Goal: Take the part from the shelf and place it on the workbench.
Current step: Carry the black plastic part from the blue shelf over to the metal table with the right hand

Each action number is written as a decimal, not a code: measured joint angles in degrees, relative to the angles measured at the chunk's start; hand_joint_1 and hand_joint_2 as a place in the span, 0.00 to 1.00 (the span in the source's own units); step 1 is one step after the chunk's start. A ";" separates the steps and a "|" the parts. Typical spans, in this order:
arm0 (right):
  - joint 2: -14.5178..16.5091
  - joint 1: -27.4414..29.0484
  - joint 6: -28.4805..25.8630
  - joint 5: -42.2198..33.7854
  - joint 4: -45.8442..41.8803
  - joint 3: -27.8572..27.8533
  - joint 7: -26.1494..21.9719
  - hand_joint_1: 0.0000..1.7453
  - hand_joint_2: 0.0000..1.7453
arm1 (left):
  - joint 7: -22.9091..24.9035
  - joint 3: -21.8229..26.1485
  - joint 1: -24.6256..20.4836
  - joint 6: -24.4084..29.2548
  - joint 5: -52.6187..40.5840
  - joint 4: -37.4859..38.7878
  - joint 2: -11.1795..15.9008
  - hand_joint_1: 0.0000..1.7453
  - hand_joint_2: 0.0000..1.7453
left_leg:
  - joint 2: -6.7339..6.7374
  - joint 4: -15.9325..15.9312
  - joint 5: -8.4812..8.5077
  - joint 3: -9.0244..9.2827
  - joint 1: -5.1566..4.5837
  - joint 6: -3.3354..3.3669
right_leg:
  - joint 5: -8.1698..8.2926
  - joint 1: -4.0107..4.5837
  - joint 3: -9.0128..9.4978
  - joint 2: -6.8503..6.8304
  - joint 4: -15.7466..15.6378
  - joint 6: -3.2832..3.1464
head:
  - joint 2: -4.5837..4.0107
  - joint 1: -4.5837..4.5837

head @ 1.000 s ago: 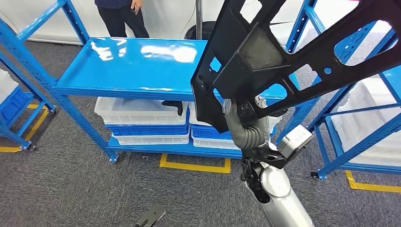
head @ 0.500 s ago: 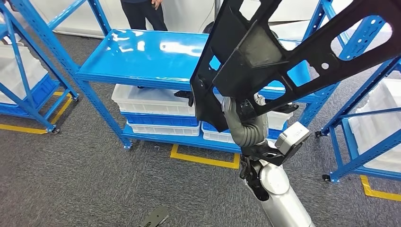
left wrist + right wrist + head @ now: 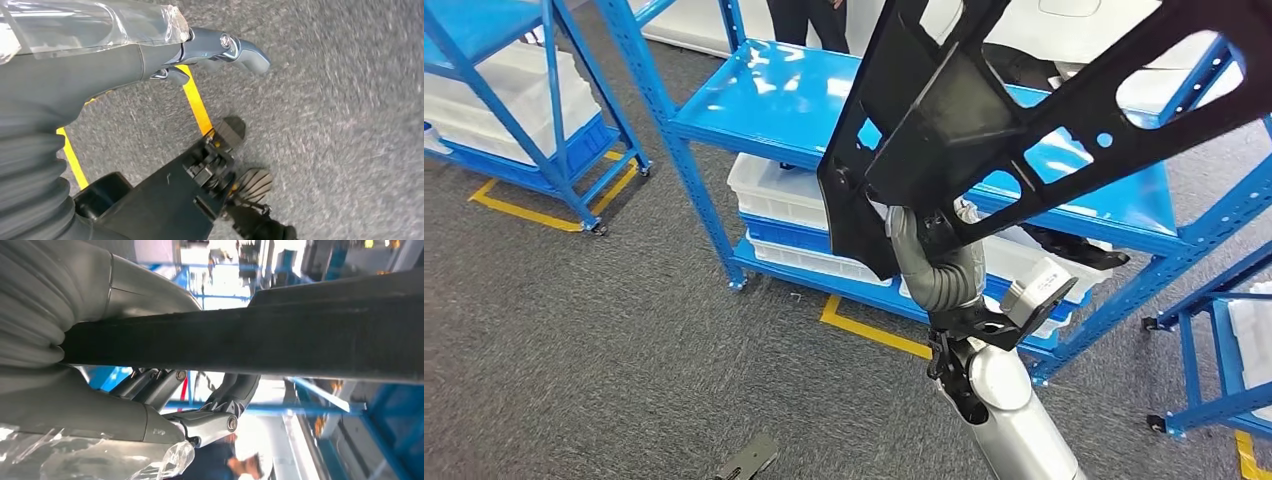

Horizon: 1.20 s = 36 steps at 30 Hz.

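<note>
The big black part (image 3: 1024,110), a flat frame with cut-out windows and small holes, was up in the air in front of the robot's chest, carried over the grey carpet and not resting on any shelf. The right hand (image 3: 924,232) gripped it from beneath, at its lower edge; from the right wrist camera the thumb and the darker fingers (image 3: 235,390) clamped either side of the part's thick dark bar (image 3: 280,337). No label or brand could be read on the part; the only writing anywhere was a tiny mark on the right hand's cover, too small to make out. The left hand (image 3: 220,47) hung low over the carpet with nothing in it, a finger stretched out; how its other fingers lay I couldn't tell. Behind the part stood the blue shelf (image 3: 774,95), its glossy top deck bare, white bins (image 3: 774,190) stacked on a blue bin under it, and yellow floor tape (image 3: 874,325) at its foot. Against the frames a second back the whole scene had slid sideways, a second blue rack (image 3: 534,100) coming in and the person (image 3: 809,20) behind still partly in view: the view turned, while the part kept its place in the hand.
</note>
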 joint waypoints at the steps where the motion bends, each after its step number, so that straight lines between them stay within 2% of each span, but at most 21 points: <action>1: -0.03 0.10 0.03 0.00 0.05 0.00 0.00 1.00 1.00 | -0.02 0.00 0.02 0.01 0.01 0.01 -0.04 0.00 1.00 | -0.64 0.02 0.02 -0.03 -0.03 0.12 | -1.68 -0.01 -2.20 0.69 4.48 0.05 | 0.00 0.02; 2: -0.05 0.21 0.03 0.00 0.13 0.00 0.02 1.00 1.00 | -0.03 0.00 0.08 0.02 0.01 0.01 -0.07 0.00 1.00 | -1.37 0.03 0.03 -0.02 -0.04 0.14 | -2.43 0.00 -3.90 0.98 7.71 0.11 | 0.00 0.02; 3: -0.07 0.28 0.03 0.00 0.20 0.00 0.03 1.00 1.00 | -0.03 0.00 0.16 0.02 0.01 0.01 -0.08 0.00 1.00 | -2.12 0.07 0.03 0.00 -0.04 0.14 | -1.93 -0.02 -4.60 1.08 8.64 0.15 | 0.00 0.02; 5: -0.07 0.28 0.03 0.00 0.28 0.00 0.04 1.00 1.00 | -0.03 0.00 0.25 0.02 0.01 0.01 -0.10 0.00 1.00 | -3.70 0.29 0.00 0.05 0.06 0.08 | 2.16 -0.24 -2.69 1.67 3.37 0.18 | 0.00 0.02; 7: -0.07 0.21 0.03 0.00 0.32 0.00 0.04 1.00 1.00 | -0.04 -0.01 0.19 0.02 0.01 0.01 -0.16 0.00 1.00 | -5.16 0.83 -0.14 -0.26 0.07 -0.23 | 5.93 -0.74 0.64 4.12 -4.72 0.21 | 0.00 0.02; 9: -0.07 0.22 0.07 -0.01 0.37 0.01 0.05 1.00 1.00 | -0.07 0.01 0.15 0.02 0.03 0.01 -0.17 0.00 1.00 | -6.35 1.26 -0.05 -1.06 0.09 -0.85 | 6.74 -0.92 1.80 5.70 -7.98 0.17 | 0.01 0.01; 11: -0.02 0.17 0.14 -0.02 0.41 0.02 0.05 1.00 1.00 | -0.08 0.01 0.32 0.02 0.13 0.05 -0.14 0.00 1.00 | -7.16 1.33 0.22 -1.79 0.33 -1.51 | 6.80 -0.79 1.60 4.70 -8.02 -0.27 | 0.01 0.01; 13: 0.11 0.03 0.19 -0.03 0.42 0.02 0.04 1.00 1.00 | -0.10 -0.03 0.55 0.03 0.21 0.09 -0.11 0.00 1.00 | -5.17 3.27 -0.92 -2.90 0.28 -2.16 | 7.02 -0.87 1.64 3.33 -8.22 -0.97 | 0.00 -0.15; 15: 0.20 0.00 0.19 -0.04 0.43 0.02 0.04 1.00 1.00 | -0.12 -0.05 0.53 0.05 0.23 0.10 -0.13 0.00 1.00 | -1.90 10.14 -4.32 -6.06 0.22 -2.77 | 7.05 -0.81 1.68 1.84 -8.31 -1.44 | 0.00 -0.37; 17: 0.22 0.04 0.20 -0.04 0.44 0.02 0.05 1.00 1.00 | -0.12 -0.05 0.49 0.07 0.25 0.10 -0.14 0.00 1.00 | -0.81 18.07 -7.28 -9.77 0.40 -3.15 | 6.98 -0.67 1.67 0.27 -8.30 -1.62 | 0.00 -0.43; 18: 0.23 0.05 0.20 -0.04 0.44 0.02 0.07 1.00 1.00 | -0.12 -0.05 0.53 0.08 0.26 0.10 -0.15 0.00 1.00 | -0.69 19.47 -7.43 -10.42 0.43 -3.22 | 6.93 -0.65 1.68 -0.49 -8.29 -1.64 | 0.00 -0.43; 19: 0.24 0.04 0.21 -0.04 0.44 0.02 0.07 1.00 1.00 | -0.12 -0.05 0.57 0.11 0.27 0.10 -0.15 0.00 1.00 | -0.52 18.28 -6.48 -9.78 0.44 -3.20 | 6.88 -0.64 1.72 -1.17 -8.29 -1.61 | 0.00 -0.44; 20: 0.26 0.02 0.21 -0.04 0.44 0.02 0.07 1.00 1.00 | -0.13 -0.05 0.57 0.20 0.28 0.10 -0.14 0.00 1.00 | -0.07 14.72 -4.72 -7.93 0.40 -3.07 | 6.80 -0.64 1.80 -1.81 -8.29 -1.55 | 0.00 -0.44; 22: 0.29 -0.05 0.22 -0.04 0.44 0.02 0.05 1.00 1.00 | -0.14 -0.05 0.39 0.38 0.31 0.10 -0.10 0.00 1.00 | 2.36 5.87 -1.48 -3.30 -0.09 -2.53 | 6.54 -0.43 2.00 -2.92 -8.27 -1.21 | 0.00 -0.44; 24: 0.33 -0.11 0.25 -0.04 0.44 0.01 0.06 1.00 1.00 | -0.17 -0.05 0.15 0.45 0.31 0.10 -0.11 0.00 1.00 | 3.86 1.79 -0.55 -1.34 -0.70 -1.91 | 6.28 -0.09 2.16 -3.85 -8.25 -0.76 | 0.00 -0.33; 26: 0.42 -0.16 0.32 -0.04 0.44 0.01 0.08 1.00 1.00 | -0.21 -0.05 0.14 0.46 0.32 0.11 -0.14 0.00 1.00 | 2.86 1.57 -0.51 -1.50 -0.88 -1.37 | 6.10 0.01 2.34 -4.75 -8.37 -0.26 | 0.01 -0.20; 28: 0.50 -0.21 0.38 -0.04 0.44 0.01 0.07 1.00 1.00 | -0.21 -0.04 0.20 0.61 0.33 0.12 -0.14 0.00 1.00 | 1.60 1.26 -0.19 -1.44 -0.67 -0.65 | 4.90 -0.19 1.98 -3.35 -7.12 0.24 | 0.01 -0.16; 31: 0.45 -0.15 0.38 -0.04 0.47 -0.03 0.04 1.00 1.00 | -0.21 -0.03 0.02 1.03 0.21 0.12 -0.19 0.00 1.00 | -0.37 1.06 0.08 -1.33 -0.44 0.16 | -0.40 -0.26 -2.73 0.60 3.13 0.39 | 0.01 -0.09; 33: 0.36 -0.03 0.38 -0.04 0.61 -0.04 0.05 1.00 1.00 | -0.21 -0.03 0.01 1.14 0.05 0.14 -0.25 0.00 1.00 | -1.92 1.10 0.09 -1.32 -0.49 0.23 | -2.05 -0.17 -6.00 1.18 9.25 0.41 | 0.00 -0.07; 34: 0.33 0.01 0.38 -0.04 0.72 -0.04 0.05 1.00 1.00 | -0.21 -0.04 0.06 1.15 0.01 0.16 -0.26 0.00 1.00 | -2.70 1.14 0.09 -1.31 -0.48 0.23 | -1.22 -0.18 -6.22 1.23 9.19 0.41 | 0.00 -0.07; 36: 0.29 0.02 0.35 -0.04 0.86 -0.04 0.05 1.00 1.00 | -0.21 -0.05 0.12 1.11 -0.02 0.20 -0.27 0.00 1.00 | -4.34 1.37 0.05 -1.30 -0.36 0.15 | 2.92 -0.35 -3.71 2.25 3.00 0.36 | 0.00 -0.07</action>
